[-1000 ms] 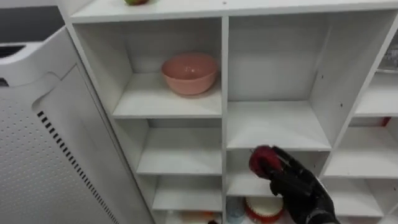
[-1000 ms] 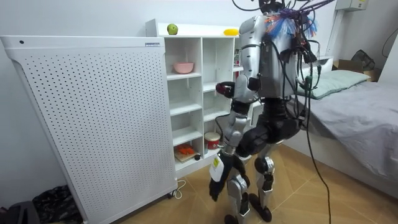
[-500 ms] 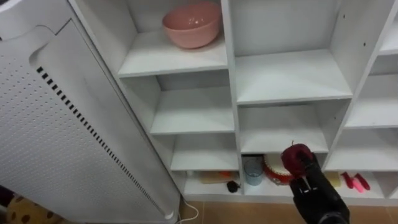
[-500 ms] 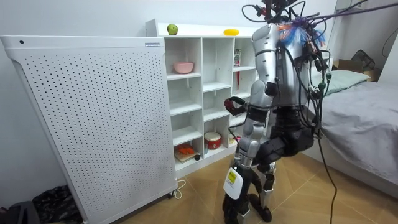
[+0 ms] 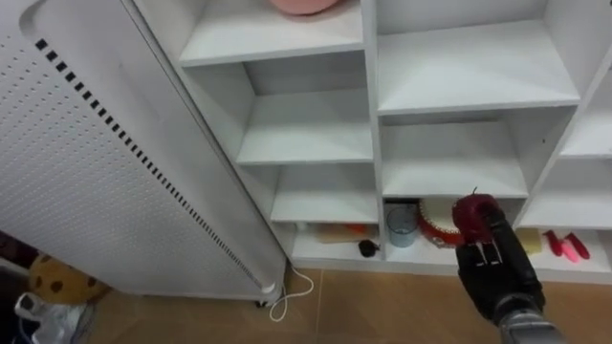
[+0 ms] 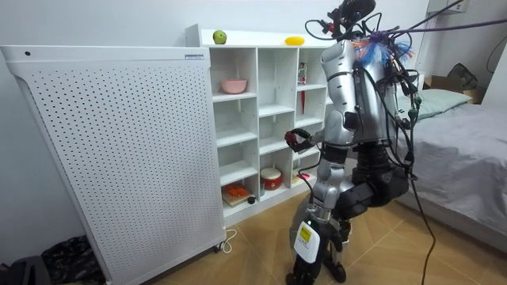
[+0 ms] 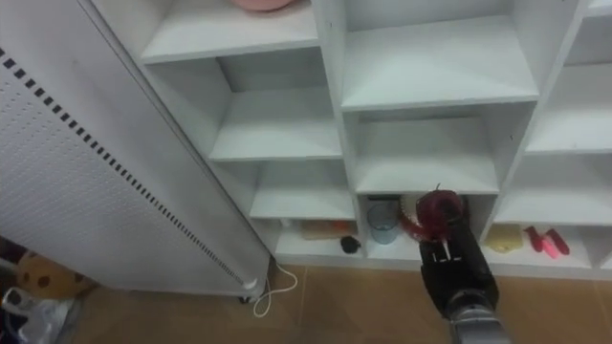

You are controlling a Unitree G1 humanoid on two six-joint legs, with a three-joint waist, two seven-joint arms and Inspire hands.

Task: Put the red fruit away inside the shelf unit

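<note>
White perforated panel [image 5: 86, 162] stands against the closet's [image 5: 375, 143] left side. It juts out well in front of the closet and walls off that flank. Past the closet, toward the room view's right, lies a bed [image 6: 463, 131]. The robot stands on the wooden floor [image 5: 382, 311] between them, facing the closet and apart from it.

The closet's middle rows are bare boards in the left and centre columns, open at the front. Its top board carries a green apple [image 6: 219, 36] and a yellow fruit [image 6: 295, 40]. A pink bowl [image 6: 234, 85] sits in the upper left compartment.

The closet's bottom row is crowded with orange items [image 5: 337, 230], a small dark ball [image 5: 367, 247], a bluish cup [image 5: 402, 225], a red round container [image 5: 435, 227] and pink pieces [image 5: 564, 246].

The right hand [image 5: 492, 268] has its dark fingers curled tight round a red apple [image 5: 471, 212]. It is held out before the closet's lower centre compartments, clear of the shelf edges.
</note>
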